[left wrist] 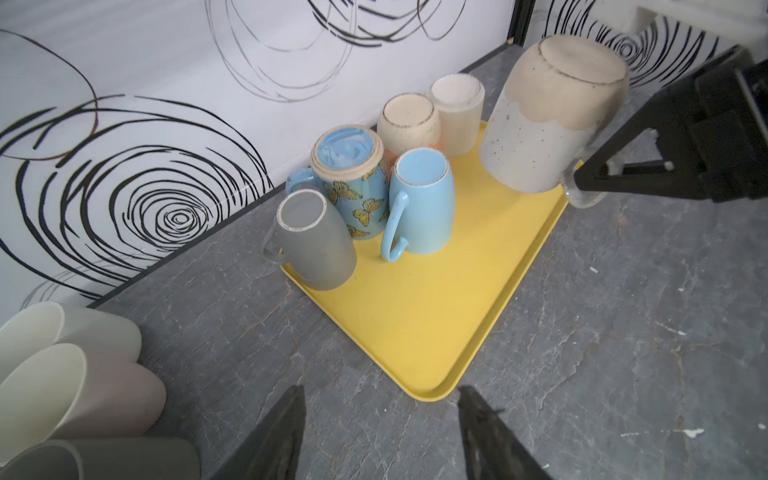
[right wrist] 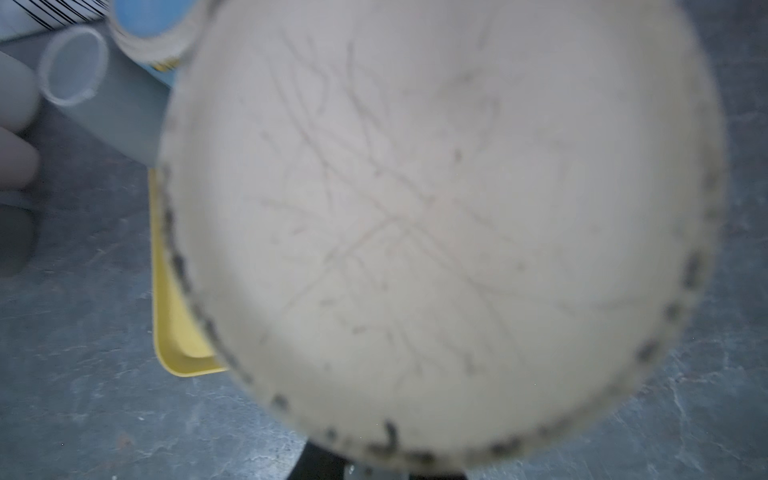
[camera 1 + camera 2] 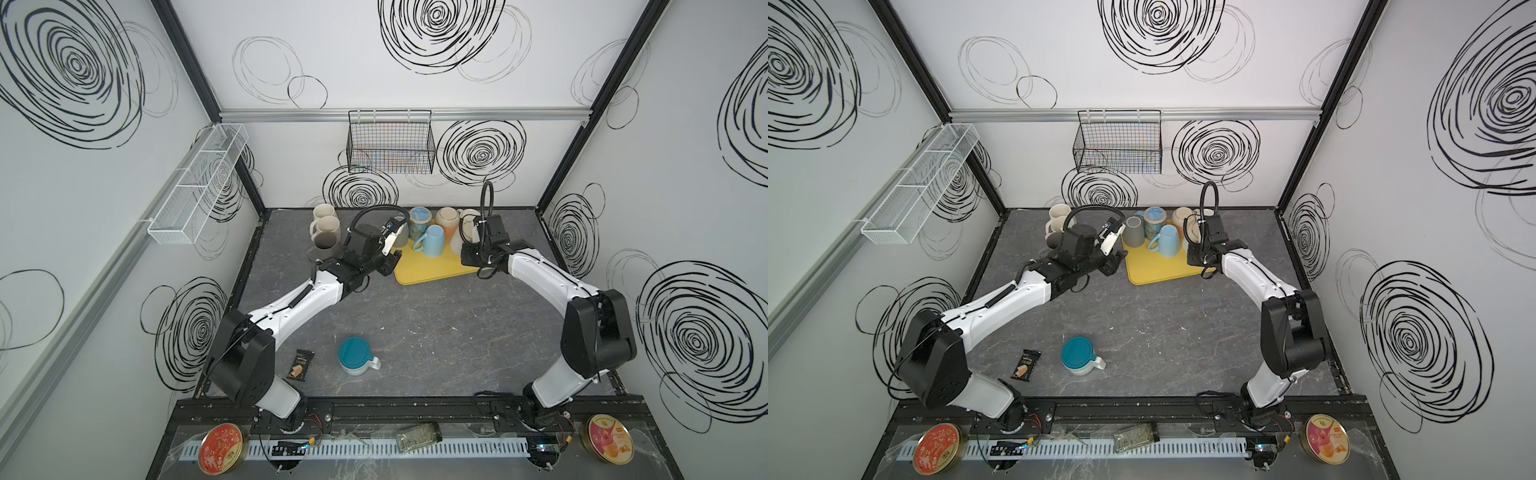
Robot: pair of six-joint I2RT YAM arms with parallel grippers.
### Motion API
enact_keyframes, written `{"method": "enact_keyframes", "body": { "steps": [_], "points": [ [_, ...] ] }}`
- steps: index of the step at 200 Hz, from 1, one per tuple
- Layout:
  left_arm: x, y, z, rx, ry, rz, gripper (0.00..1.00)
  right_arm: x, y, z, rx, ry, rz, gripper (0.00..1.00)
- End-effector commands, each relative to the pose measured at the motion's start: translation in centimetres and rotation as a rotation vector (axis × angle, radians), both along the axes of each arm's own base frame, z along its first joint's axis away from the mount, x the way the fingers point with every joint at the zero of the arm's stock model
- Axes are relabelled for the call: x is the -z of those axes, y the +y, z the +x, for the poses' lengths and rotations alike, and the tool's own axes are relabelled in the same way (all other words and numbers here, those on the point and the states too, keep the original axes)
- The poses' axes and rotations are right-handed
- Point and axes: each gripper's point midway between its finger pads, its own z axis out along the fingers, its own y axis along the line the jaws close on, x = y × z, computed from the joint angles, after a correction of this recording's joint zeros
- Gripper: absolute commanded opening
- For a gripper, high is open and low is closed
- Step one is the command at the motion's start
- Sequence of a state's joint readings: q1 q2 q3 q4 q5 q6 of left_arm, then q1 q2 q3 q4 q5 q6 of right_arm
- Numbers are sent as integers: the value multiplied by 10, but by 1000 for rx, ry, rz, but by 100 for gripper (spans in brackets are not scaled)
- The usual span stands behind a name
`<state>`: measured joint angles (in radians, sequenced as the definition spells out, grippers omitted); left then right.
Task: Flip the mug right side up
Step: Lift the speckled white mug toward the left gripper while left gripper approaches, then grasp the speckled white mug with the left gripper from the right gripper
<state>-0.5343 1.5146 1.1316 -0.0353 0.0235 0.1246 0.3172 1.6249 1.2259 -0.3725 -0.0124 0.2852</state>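
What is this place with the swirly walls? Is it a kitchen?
Probably a robot test booth, not a kitchen: left arm and right arm on a rail, swirl-marked walls, mugs on a yellow tray.

1. The speckled mug [image 1: 540,137] I held looked ceramic, with glazed, flecked sides and a bare, matt beige base scored with fine scratches.
2. The yellow tray [image 1: 415,332] looked like smooth, matt plastic.
3. The grey mug [image 1: 320,249] at the tray's corner had a matt finish; the butterfly mug [image 1: 361,199] beside it looked glossier.
4. The tabletop [image 1: 623,332] was matt grey, veined like stone.
5. The black basket [image 3: 390,143] was thin metal wire.
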Motion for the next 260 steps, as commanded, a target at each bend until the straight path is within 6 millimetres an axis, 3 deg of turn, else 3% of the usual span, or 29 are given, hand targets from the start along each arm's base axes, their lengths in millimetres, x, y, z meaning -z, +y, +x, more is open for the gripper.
{"method": "enact_keyframes", "body": {
  "steps": [1,33,60,109,180,260],
  "points": [
    [-50,-2,-1,5,-111,-162,64,-80,26,14,-95,-268,115,0],
    [-84,-3,-13,59,-165,-350,72,-145,61,-8,-276,-492,260,0],
    [-113,9,-24,107,-217,-553,80,-193,81,-27,-401,-631,402,0],
    [-145,33,-35,197,-228,-884,82,-248,113,-62,-648,-733,637,0],
    [-139,-1,-40,319,-119,-961,82,-263,154,-92,-905,-683,756,0],
    [-130,-20,-34,338,-49,-1010,76,-267,173,-111,-999,-656,799,0]
  ]
}}
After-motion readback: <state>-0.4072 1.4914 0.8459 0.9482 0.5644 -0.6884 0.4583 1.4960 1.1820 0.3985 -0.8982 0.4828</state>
